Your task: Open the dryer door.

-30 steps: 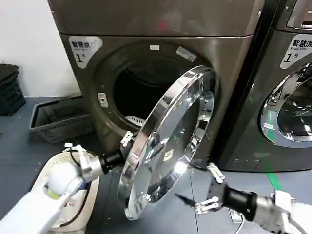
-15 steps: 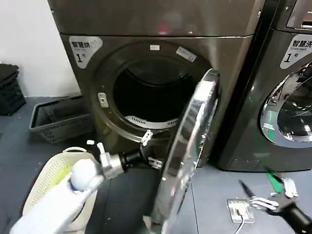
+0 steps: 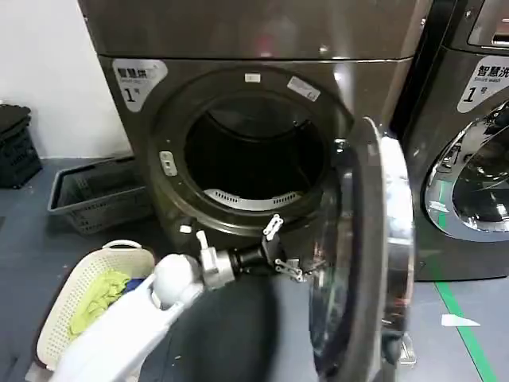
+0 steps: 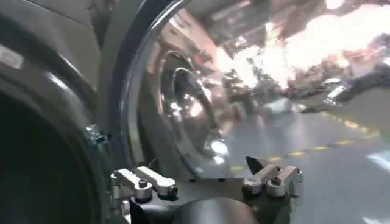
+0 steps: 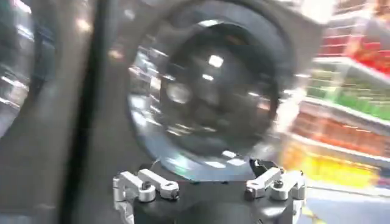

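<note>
On the floor before the robot stood the dryer [image 3: 262,119], a large bronze-grey machine, its round drum mouth fully exposed and dark inside.

Item, the dryer door [image 3: 370,255]: swung out on its hinge at the machine's right side, seen nearly edge-on in the head view, chrome ring toward the neighbouring darker machine [image 3: 469,143] and inner face toward the drum mouth. Its flat plane stood upright and roughly square to the machine's front; its long axis ran top to bottom. Judged open, the task close to done.

Item, a pale laundry basket [image 3: 87,298] holding green cloth, on the floor at lower left; a dark crate [image 3: 95,195] behind it against the wall.

Item, the left gripper [image 3: 280,248]: reached across below the drum mouth, just beside the door's inner face, fingers spread and holding nothing. In the left wrist view the same gripper [image 4: 207,182] faced the door's [image 4: 195,97] domed glass.

Item, the right gripper [image 5: 207,182]: fingers spread, empty, facing a chrome-ringed round door [image 5: 207,97]; which machine's, cannot be told.

Risks, as judged: the unheld door could rebound toward the opening and strike the left gripper's fingers, or overswing into the neighbouring machine.
</note>
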You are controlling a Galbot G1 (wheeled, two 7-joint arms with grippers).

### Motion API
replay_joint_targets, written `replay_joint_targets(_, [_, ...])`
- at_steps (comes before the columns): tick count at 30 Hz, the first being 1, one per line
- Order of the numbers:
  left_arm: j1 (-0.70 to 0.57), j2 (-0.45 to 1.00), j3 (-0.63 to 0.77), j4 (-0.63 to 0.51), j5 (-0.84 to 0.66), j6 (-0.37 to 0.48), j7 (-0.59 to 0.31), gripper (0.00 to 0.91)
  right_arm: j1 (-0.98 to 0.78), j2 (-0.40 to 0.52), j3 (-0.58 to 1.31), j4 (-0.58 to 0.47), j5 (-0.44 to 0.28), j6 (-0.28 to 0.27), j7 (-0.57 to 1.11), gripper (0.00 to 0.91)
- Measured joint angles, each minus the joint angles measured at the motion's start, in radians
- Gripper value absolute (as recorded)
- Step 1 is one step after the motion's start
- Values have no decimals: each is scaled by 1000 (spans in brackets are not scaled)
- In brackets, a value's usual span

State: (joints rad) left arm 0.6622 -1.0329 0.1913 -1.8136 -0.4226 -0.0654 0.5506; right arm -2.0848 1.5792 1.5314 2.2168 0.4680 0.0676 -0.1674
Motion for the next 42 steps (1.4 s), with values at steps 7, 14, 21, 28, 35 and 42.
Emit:
replay_joint_targets(7, [-62,-55,75,50,14,11,-10,907,14,31,103,-84,-37,-39,126,907])
replay_joint_targets(14, [-119,-120,140,109,40,8,-52,907,35,30,206,-174,-38,-74,213,907])
replay_joint_targets(21, [-150,-192,182,164,71,2,-96,907,59,30,301,-273,-48,-103,274,907])
replay_joint_targets(28, [-178,-257,225,215,78,-2,-115,907,68,30,362,-323,-58,-116,314,907])
replay_joint_targets(35, [-213,-325,252,279,81,-4,-123,907,88,30,422,-332,-57,-150,330,907])
replay_joint_targets(42, [-249,-390,264,349,77,-5,-126,907,100,30,459,-349,-71,-150,346,907])
